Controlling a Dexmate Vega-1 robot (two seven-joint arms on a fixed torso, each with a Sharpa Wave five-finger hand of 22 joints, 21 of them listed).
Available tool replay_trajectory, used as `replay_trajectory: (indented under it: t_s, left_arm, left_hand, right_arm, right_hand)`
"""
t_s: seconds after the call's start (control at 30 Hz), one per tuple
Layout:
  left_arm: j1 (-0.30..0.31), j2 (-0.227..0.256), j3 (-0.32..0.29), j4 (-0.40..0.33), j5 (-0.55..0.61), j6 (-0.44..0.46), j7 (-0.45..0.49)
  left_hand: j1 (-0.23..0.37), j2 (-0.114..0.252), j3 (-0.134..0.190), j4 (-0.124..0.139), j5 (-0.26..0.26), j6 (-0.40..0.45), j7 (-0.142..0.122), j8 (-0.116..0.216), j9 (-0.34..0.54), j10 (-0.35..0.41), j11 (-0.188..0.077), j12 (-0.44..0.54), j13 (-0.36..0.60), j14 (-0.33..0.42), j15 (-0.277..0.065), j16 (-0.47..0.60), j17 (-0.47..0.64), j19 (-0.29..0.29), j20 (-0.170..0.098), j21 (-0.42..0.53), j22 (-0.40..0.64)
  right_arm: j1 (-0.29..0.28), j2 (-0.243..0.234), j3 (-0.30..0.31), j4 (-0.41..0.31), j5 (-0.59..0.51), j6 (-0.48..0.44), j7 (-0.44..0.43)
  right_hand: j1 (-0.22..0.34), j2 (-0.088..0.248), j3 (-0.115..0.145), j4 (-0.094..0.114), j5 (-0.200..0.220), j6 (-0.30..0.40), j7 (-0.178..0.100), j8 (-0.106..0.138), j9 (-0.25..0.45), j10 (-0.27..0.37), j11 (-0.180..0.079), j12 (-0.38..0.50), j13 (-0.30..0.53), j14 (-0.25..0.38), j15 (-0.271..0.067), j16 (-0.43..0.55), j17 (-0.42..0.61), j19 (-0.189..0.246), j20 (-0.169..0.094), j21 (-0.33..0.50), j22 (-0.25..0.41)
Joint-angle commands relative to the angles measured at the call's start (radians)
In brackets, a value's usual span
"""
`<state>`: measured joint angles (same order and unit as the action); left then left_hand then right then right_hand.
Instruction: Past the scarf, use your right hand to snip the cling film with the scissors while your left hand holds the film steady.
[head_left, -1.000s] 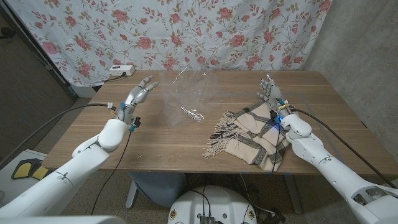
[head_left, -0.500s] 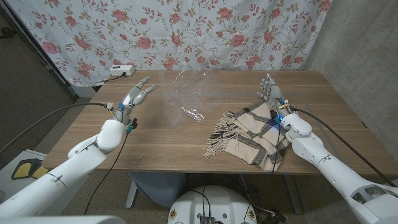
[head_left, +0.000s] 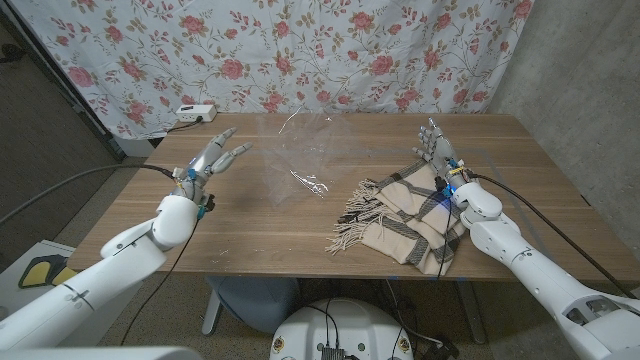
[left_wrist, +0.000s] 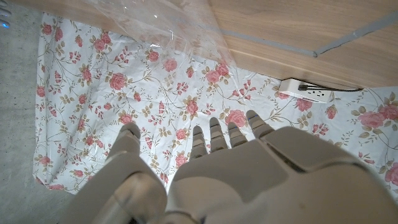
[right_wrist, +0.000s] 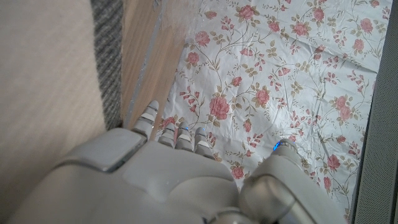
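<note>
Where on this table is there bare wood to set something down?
Bare wood lies along the table's near edge between the left hand and the scarf, and beyond the right hand. The middle is crowded with cling film.

No text, label, brand, number or sign can be read in any of the views. The white power strip (head_left: 195, 114) at the table's far left edge carries no legible marking at this size, and the floral cloth (head_left: 320, 50) behind the table bears only a rose pattern.
</note>
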<state>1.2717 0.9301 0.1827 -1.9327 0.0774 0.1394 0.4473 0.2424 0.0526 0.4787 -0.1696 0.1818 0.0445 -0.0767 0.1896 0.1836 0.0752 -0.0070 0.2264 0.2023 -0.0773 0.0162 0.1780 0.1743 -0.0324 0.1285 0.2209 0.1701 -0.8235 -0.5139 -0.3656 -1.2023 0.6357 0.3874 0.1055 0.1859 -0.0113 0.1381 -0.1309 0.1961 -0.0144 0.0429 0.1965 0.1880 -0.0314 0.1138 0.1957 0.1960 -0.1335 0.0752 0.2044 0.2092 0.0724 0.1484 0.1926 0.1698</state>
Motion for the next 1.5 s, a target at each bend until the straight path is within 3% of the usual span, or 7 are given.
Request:
replay_trajectory:
  t_s: [0.03,0.73,1.0,1.23,1.5]
  left_arm:
    - [0.068,0.031,-0.038,-0.090,0.047,0.149,0.018]
    - [0.171,0.079,-0.053,-0.213,0.179,0.405,0.048]
    - [0.203,0.081,-0.069,-0.223,0.203,0.419,0.060]
    - [0.219,0.082,-0.050,-0.239,0.259,0.481,0.080]
    - [0.234,0.064,-0.029,-0.217,0.303,0.476,0.134]
  left_hand:
    - [0.011,-0.005,0.004,0.004,0.000,-0.006,-0.002,0.000,0.004,-0.001,0.007,0.003,0.004,-0.014,0.006,-0.001,0.002,-0.002,0.004,-0.008,0.003]
    - [0.014,-0.008,0.003,0.007,-0.001,-0.007,0.002,0.001,0.004,-0.002,0.008,0.003,0.006,-0.021,0.009,0.001,0.002,-0.004,0.004,-0.014,0.004]
    - [0.016,-0.009,0.003,0.008,-0.001,-0.008,0.002,0.001,0.004,-0.001,0.008,0.004,0.006,-0.024,0.010,0.001,0.003,-0.006,0.005,-0.017,0.004]
    - [0.018,-0.009,0.004,0.009,-0.001,-0.008,0.001,0.002,0.004,0.005,0.009,0.007,0.007,-0.022,0.010,0.003,0.003,-0.005,0.004,-0.018,0.004]
    - [0.021,-0.010,0.004,0.009,-0.001,0.007,-0.004,0.008,0.004,0.017,0.001,0.012,0.008,-0.019,0.003,0.006,0.003,-0.002,0.004,-0.020,0.004]
  right_arm:
    - [-0.002,-0.004,0.001,-0.002,-0.005,0.008,-0.002]
    - [0.025,0.004,-0.013,0.028,-0.012,0.004,0.018]
    - [0.028,0.004,-0.016,0.030,-0.018,0.007,0.019]
    - [0.021,0.001,-0.012,0.017,-0.012,0.004,0.016]
    - [0.018,-0.006,-0.011,0.007,-0.011,-0.008,0.014]
  right_hand:
    - [0.014,0.001,0.006,-0.004,-0.004,-0.003,0.000,0.000,0.005,0.005,0.002,0.008,0.003,0.002,-0.006,0.005,0.002,-0.012,0.011,0.000,0.002]
    - [0.020,0.004,0.007,-0.004,-0.004,0.000,-0.002,0.001,0.005,0.006,0.001,0.008,0.002,0.000,-0.003,0.003,0.001,-0.022,0.010,-0.005,0.002]
    - [0.021,0.005,0.008,-0.004,-0.004,-0.001,-0.002,0.000,0.005,0.004,0.000,0.007,0.002,-0.001,-0.003,0.003,0.001,-0.023,0.009,-0.005,0.002]
    - [0.022,0.006,0.008,-0.004,-0.004,-0.001,-0.002,0.000,0.005,0.005,0.001,0.008,0.002,-0.002,-0.003,0.002,0.001,-0.024,0.008,-0.005,0.002]
    - [0.023,0.007,0.008,-0.004,-0.004,-0.001,-0.003,0.001,0.005,0.005,0.000,0.008,0.002,-0.003,-0.003,0.002,0.000,-0.024,0.009,-0.005,0.002]
